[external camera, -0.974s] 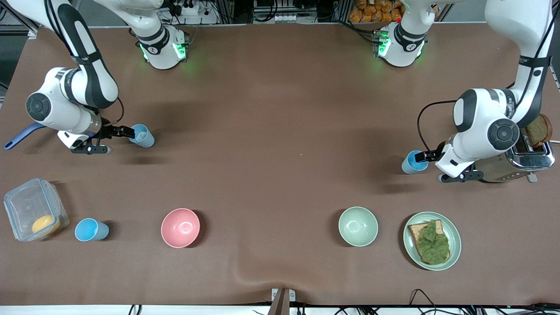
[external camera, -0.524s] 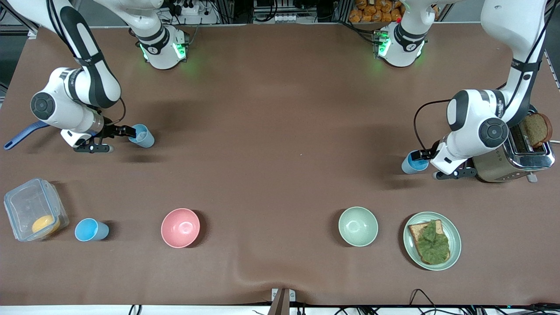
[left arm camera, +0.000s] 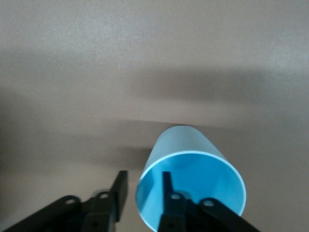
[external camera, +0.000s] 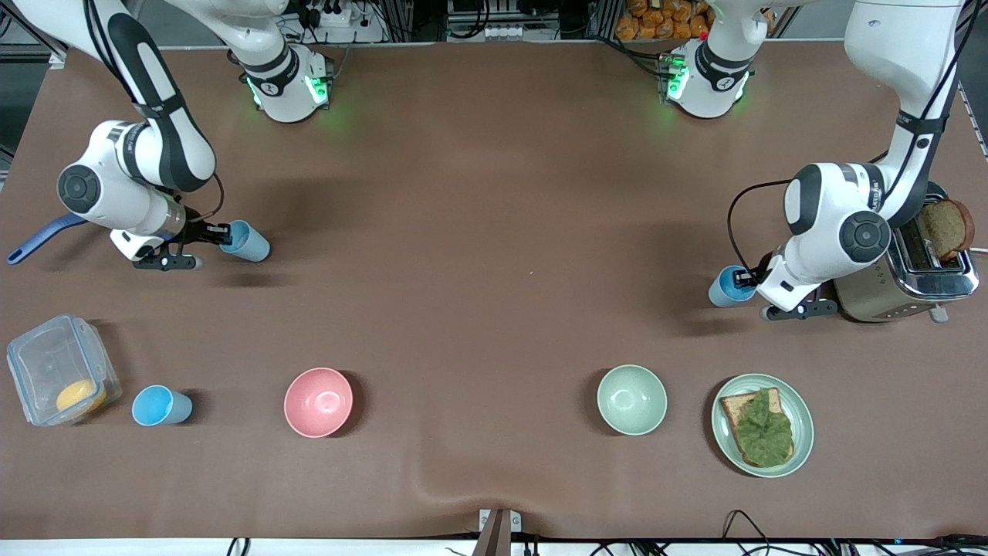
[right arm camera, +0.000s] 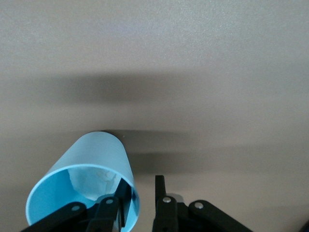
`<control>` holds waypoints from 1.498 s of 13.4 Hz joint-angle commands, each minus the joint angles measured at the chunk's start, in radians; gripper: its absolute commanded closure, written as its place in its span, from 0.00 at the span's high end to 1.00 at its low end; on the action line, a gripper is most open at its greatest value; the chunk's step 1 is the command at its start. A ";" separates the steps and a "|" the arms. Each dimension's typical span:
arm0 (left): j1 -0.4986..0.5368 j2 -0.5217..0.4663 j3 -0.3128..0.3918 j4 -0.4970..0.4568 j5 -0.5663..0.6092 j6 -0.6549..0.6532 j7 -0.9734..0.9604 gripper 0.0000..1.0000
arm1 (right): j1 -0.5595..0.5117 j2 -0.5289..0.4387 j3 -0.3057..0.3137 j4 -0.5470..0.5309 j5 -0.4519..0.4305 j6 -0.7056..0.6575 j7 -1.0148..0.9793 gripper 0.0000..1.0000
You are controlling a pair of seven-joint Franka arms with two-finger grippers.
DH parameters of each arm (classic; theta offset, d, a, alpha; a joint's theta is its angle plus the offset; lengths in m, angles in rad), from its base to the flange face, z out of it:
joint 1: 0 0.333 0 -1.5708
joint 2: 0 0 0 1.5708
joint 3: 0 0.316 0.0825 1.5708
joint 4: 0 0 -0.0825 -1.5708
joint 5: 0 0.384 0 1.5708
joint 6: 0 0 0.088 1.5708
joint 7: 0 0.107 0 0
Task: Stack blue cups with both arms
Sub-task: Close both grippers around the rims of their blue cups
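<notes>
A blue cup [external camera: 251, 243] with a whitish inside stands toward the right arm's end of the table. My right gripper [external camera: 224, 232] straddles its wall [right arm camera: 96, 150]. One finger is inside the rim and the other outside, with a gap still showing, so the right gripper [right arm camera: 141, 181] is open. Another blue cup [external camera: 723, 289], bright blue inside [left arm camera: 186, 145], stands beside the toaster. My left gripper [external camera: 742, 276] straddles its rim the same way. The left gripper [left arm camera: 144, 175] is open, its outer finger clear of the wall. A third blue cup [external camera: 158, 405] stands nearer the front camera.
A pink bowl [external camera: 318, 401], a pale green bowl [external camera: 631, 399] and a plate [external camera: 803, 421] with bread and lettuce line the front. A clear container [external camera: 58, 378] sits by the third cup. A toaster [external camera: 911, 274] holding toast stands close under the left arm. A blue handle [external camera: 35, 239] lies beside the right arm.
Both grippers have slid onto their cups' rims and their fingers have narrowed from wide open. The right arm's cup has shifted slightly toward its gripper.
</notes>
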 commanded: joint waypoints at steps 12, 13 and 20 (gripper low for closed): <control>-0.004 -0.051 -0.035 0.325 -0.118 -0.408 -0.048 0.00 | 0.077 -0.019 0.022 0.048 0.003 -0.082 0.129 0.00; -0.002 -0.051 -0.050 0.345 -0.118 -0.429 -0.064 0.00 | 0.092 -0.019 0.022 0.059 0.017 -0.084 0.130 0.00; -0.007 -0.047 -0.141 0.498 -0.129 -0.567 -0.167 0.00 | 0.265 -0.026 0.022 0.168 0.083 -0.234 0.294 0.00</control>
